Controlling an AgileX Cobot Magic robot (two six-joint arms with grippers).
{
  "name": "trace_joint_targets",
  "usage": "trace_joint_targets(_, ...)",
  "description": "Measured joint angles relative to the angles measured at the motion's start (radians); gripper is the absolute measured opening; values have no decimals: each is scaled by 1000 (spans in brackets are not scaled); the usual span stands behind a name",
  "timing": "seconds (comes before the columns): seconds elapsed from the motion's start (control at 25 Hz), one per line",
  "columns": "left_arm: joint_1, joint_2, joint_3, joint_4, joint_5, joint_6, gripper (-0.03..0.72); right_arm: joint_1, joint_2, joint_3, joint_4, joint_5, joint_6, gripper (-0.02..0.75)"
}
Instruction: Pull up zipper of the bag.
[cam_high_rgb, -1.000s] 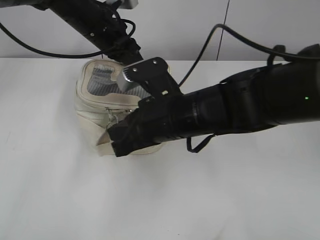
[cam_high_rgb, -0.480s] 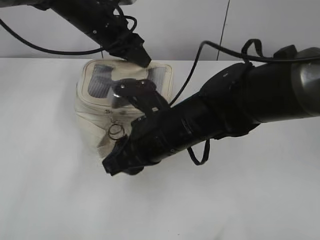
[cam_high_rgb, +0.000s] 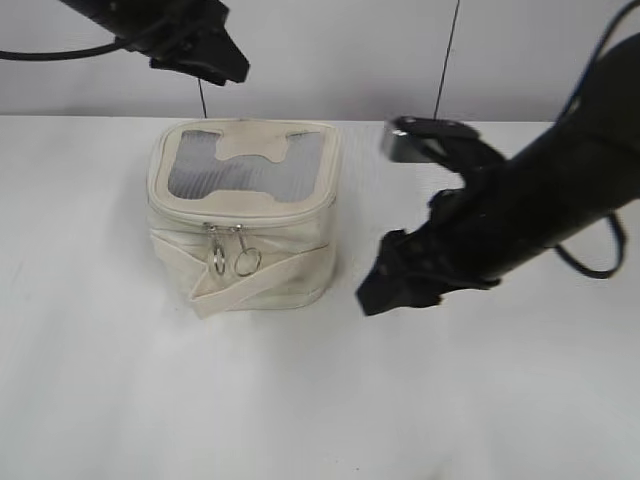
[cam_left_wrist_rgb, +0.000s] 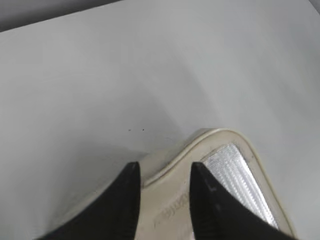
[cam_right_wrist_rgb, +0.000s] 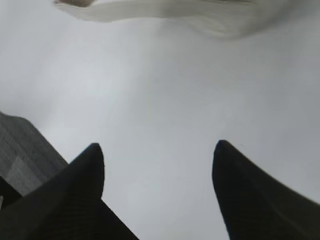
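Observation:
The cream-beige bag (cam_high_rgb: 285, 245) stands on the white table, left of centre, lid up with grey panels. Its zipper (cam_high_rgb: 270, 219) runs along the lid rim. Two silver ring pulls (cam_high_rgb: 232, 262) hang side by side at the front, above the flat strap (cam_high_rgb: 262, 281). My left gripper (cam_high_rgb: 225, 70) hovers above and behind the bag. In the left wrist view it (cam_left_wrist_rgb: 162, 172) is open over the lid's corner (cam_left_wrist_rgb: 220, 150). My right gripper (cam_high_rgb: 385, 292) is to the right of the bag, apart from it. In the right wrist view it (cam_right_wrist_rgb: 157, 150) is open and empty over bare table, with the bag's edge (cam_right_wrist_rgb: 175, 10) at the top.
The white table (cam_high_rgb: 150, 400) ends at a grey wall (cam_high_rgb: 330, 50) behind the bag. The bulky right arm (cam_high_rgb: 540, 200) slants across the right side, with a cable loop (cam_high_rgb: 590, 270) hanging from it.
My right gripper has pulled back from the bag's front to the right. My left gripper has lifted off the lid, up and left. Both ring pulls now hang uncovered.

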Motion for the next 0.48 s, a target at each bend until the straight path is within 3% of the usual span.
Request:
trace_joint_targets(0.28, 70, -400, 458, 13, -171, -28, 261, -314, -309, 130, -191, 200, 118, 530)
trace_joint_targets(0.48, 82, -838, 746, 97, -207, -101, 271, -387, -571, 204, -326, 310, 135, 600)
